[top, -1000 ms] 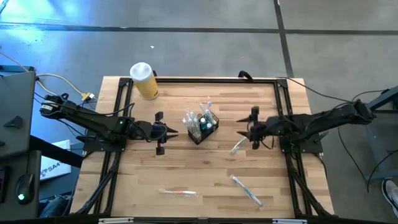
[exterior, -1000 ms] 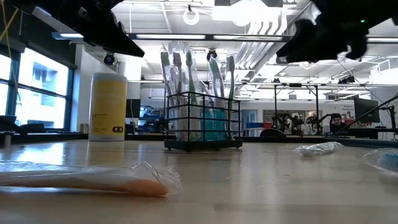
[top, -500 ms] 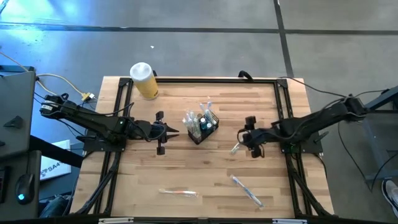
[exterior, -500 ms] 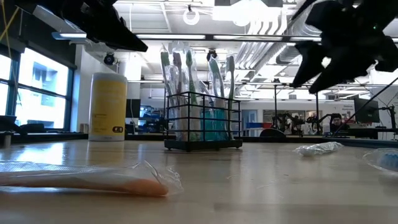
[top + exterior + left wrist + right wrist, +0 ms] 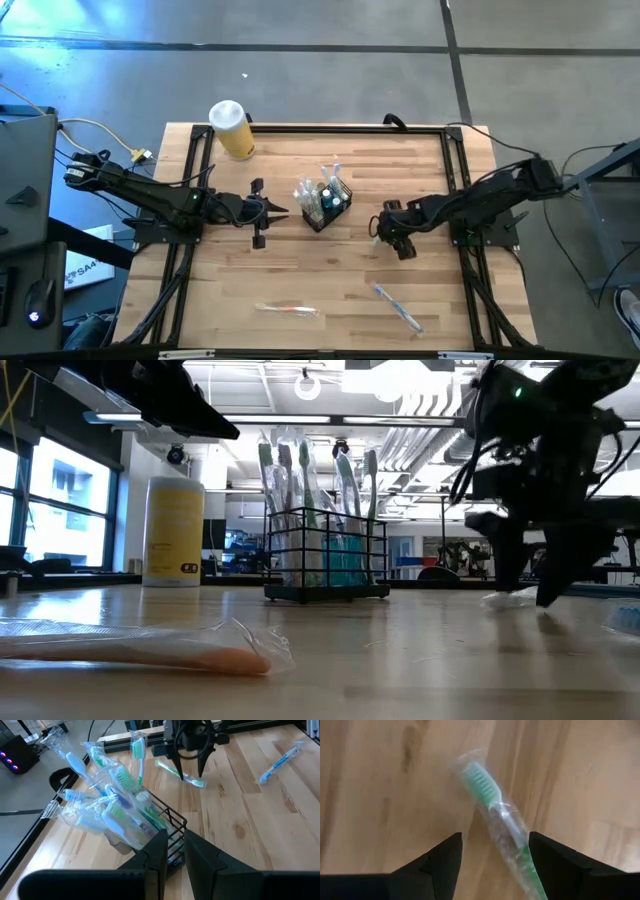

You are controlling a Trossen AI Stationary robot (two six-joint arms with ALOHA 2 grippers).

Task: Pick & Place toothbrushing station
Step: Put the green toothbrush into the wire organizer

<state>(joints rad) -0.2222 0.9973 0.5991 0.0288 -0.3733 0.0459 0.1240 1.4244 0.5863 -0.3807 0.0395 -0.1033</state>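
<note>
Counter (image 5: 300, 270): pale butcher-block planks, smooth, dark metal frame at the edges.
Yellow jar (image 5: 232, 131): cylinder, white lid, far left corner.
Toothbrushing station (image 5: 325, 203): black wire caddy, mid-counter, upright, packed with wrapped brushes.
Left gripper (image 5: 272, 213): just beside the caddy, jaws nearly pressed together, empty.
Right gripper (image 5: 385, 228): low over the counter, jaws spread astride the green toothbrush (image 5: 500, 817).
Green toothbrush: slim plastic in crinkly clear film, lying flat. Risk, as judged: the slick wrapper may slide from the jaws, or they catch film alone.
Two more wrapped brushes (image 5: 397, 305) (image 5: 287, 310): near edge.
</note>
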